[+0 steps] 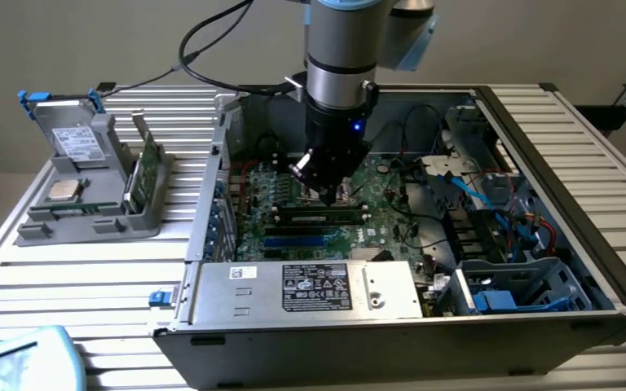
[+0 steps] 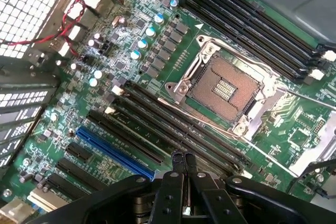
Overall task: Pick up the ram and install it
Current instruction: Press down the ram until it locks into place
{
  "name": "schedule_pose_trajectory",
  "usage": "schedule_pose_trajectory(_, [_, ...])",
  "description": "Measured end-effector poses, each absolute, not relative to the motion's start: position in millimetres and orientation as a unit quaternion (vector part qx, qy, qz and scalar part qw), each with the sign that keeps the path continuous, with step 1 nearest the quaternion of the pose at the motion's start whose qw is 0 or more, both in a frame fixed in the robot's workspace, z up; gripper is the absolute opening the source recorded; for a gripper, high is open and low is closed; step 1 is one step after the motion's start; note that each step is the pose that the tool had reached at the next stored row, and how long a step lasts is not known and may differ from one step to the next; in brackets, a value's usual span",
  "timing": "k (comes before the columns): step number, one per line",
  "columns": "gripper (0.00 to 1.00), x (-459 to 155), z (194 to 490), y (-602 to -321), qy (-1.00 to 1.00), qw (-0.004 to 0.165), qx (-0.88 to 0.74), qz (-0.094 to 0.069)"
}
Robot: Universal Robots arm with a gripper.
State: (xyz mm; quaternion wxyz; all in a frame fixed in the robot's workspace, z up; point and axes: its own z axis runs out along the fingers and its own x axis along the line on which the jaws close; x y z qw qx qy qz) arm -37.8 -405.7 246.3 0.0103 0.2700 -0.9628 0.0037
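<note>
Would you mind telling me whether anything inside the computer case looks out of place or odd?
Nothing looks damaged or spilled. One oddity: the processor socket on the motherboard is empty, its metal frame open. The ram lies level in a slot, with the shut gripper just above it.

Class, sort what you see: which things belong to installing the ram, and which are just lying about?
Part of the job:
- the ram, lying along a black slot
- the gripper, shut, just above the ram
- the motherboard

Just lying about:
- the processor chip and the green card, both in the grey holder outside the case
- the power supply
</note>
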Motion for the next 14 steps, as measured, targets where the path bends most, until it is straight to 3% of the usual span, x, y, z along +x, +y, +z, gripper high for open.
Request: schedule_pose_trajectory(14, [0.11,-37.8,246.6,-405.7,-0.986,0.011,0.168,0.003])
